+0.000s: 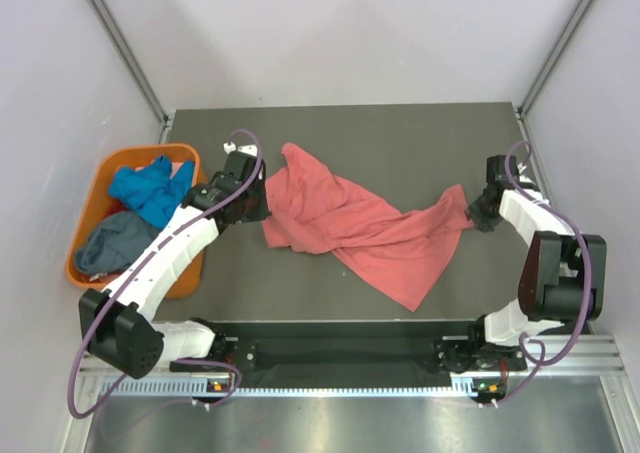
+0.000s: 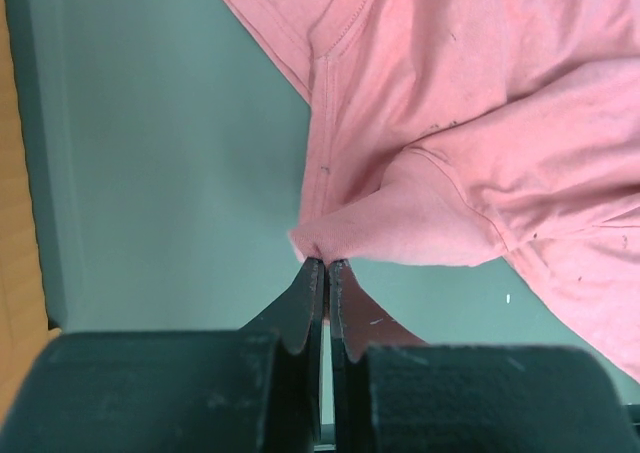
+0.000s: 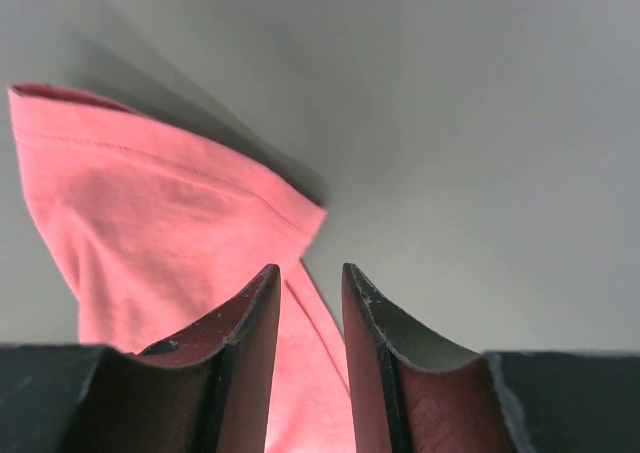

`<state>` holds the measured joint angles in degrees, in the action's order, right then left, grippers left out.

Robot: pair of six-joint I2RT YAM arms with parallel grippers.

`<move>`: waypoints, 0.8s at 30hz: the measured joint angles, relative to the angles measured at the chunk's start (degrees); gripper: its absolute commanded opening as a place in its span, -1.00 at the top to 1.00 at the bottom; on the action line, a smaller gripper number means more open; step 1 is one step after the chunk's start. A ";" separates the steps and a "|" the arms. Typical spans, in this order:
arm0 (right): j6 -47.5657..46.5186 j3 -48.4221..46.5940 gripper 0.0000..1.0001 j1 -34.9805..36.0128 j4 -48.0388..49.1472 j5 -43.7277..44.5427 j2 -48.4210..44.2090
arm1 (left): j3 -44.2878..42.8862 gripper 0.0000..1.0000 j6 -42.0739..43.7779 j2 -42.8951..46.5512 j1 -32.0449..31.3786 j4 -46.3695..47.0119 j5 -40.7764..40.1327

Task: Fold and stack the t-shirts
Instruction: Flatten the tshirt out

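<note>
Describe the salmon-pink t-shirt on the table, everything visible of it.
The salmon-pink t-shirt is soft cloth with stitched seams and hems, dotted with small dark specks. It lies unfolded and rumpled on the dark table, spread between the two arms, with one corner trailing toward the near edge. The left gripper is shut on a pinch of its left edge. The right gripper stands open at its right end; whether it touches the cloth cannot be told.

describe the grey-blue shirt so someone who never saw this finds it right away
Look at the orange tub beside the left edge of the dark table. Several crumpled garments lie in it, and the grey-blue shirt fills the end nearer the arm bases. Its dull slate colour sets it apart from the bright blue shirt behind it.
</note>
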<state>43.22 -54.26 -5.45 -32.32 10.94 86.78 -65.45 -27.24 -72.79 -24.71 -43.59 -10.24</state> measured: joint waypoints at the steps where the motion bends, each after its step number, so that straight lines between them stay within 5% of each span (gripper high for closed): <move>1: 0.44 0.00 0.35 -0.04 0.59 -0.17 0.28 | 0.13 1.00 0.00 0.11 0.00 -0.02 0.09; 20: 4.00 1.42 0.34 -0.24 7.23 -2.47 6.40 | 1.18 1.00 0.02 0.70 0.00 -0.02 0.85; 24: 3.93 1.75 0.60 -0.24 8.00 -2.12 6.40 | 1.18 1.00 0.02 0.70 0.00 0.00 1.07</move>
<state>47.16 -52.51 -5.69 -24.32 8.82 93.19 -64.27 -27.22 -72.10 -24.71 -43.59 -9.17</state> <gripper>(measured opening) 0.274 0.022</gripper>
